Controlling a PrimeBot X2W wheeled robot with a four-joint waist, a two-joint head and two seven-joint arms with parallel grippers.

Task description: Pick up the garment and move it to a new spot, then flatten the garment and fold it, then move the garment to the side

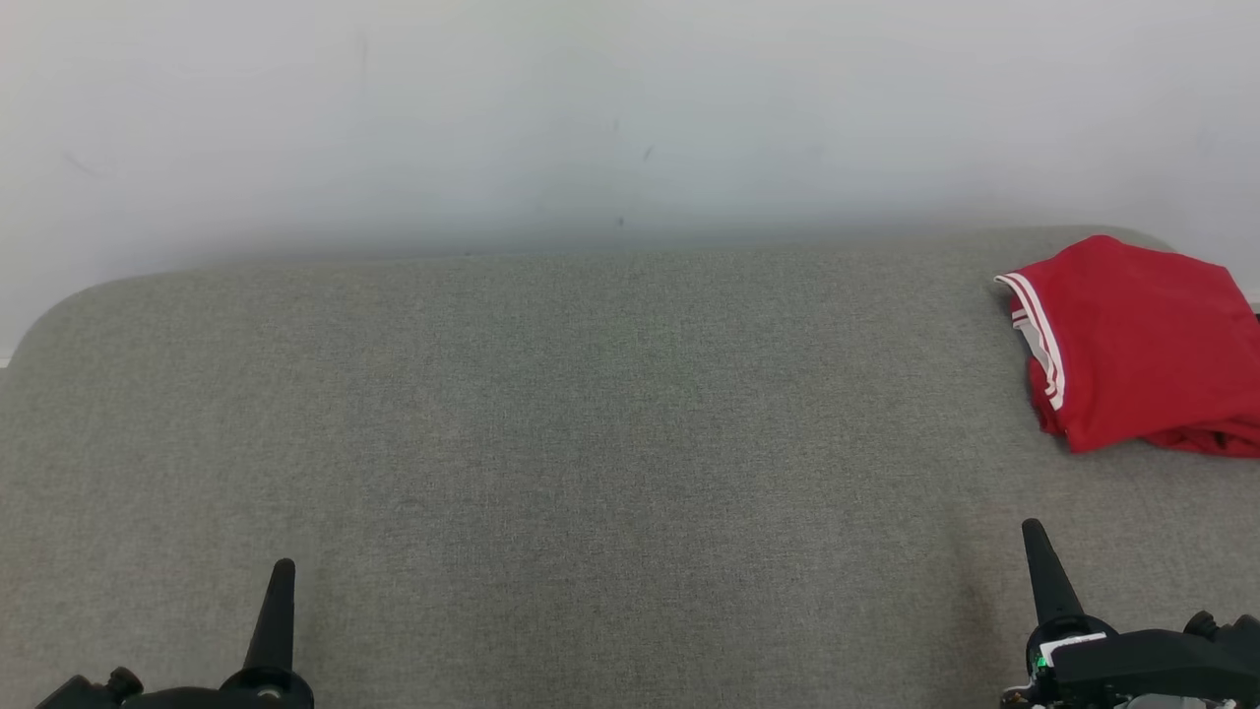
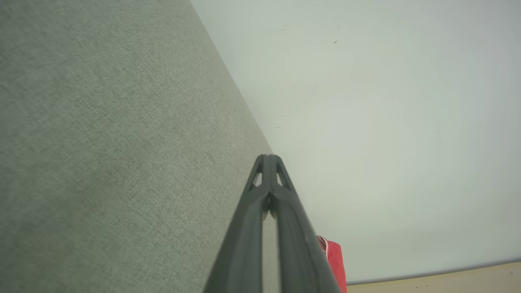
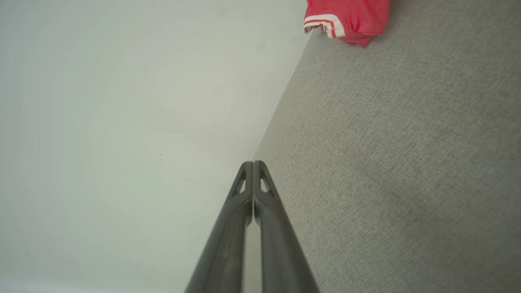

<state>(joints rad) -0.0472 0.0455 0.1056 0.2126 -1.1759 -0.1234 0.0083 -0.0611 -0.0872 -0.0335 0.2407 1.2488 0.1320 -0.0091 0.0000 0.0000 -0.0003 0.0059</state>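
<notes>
The garment (image 1: 1142, 340) is red with white-striped trim and lies folded at the far right of the grey fabric surface (image 1: 591, 443), partly cut off by the head view's right edge. A corner of the garment (image 3: 346, 20) shows at the top of the right wrist view, and a sliver of the garment (image 2: 336, 260) shows past the fingers in the left wrist view. My left gripper (image 1: 283, 566) sits at the lower left, shut and empty. At the lower right my right gripper (image 1: 1031, 527) is shut on nothing, well short of the garment. Both pairs of fingertips touch, as seen on the left gripper (image 2: 268, 156) and the right gripper (image 3: 253, 162).
A pale wall (image 1: 630, 118) rises directly behind the grey surface. The surface's far left corner (image 1: 69, 305) is rounded. A strip of beige floor (image 2: 447, 280) shows in the left wrist view.
</notes>
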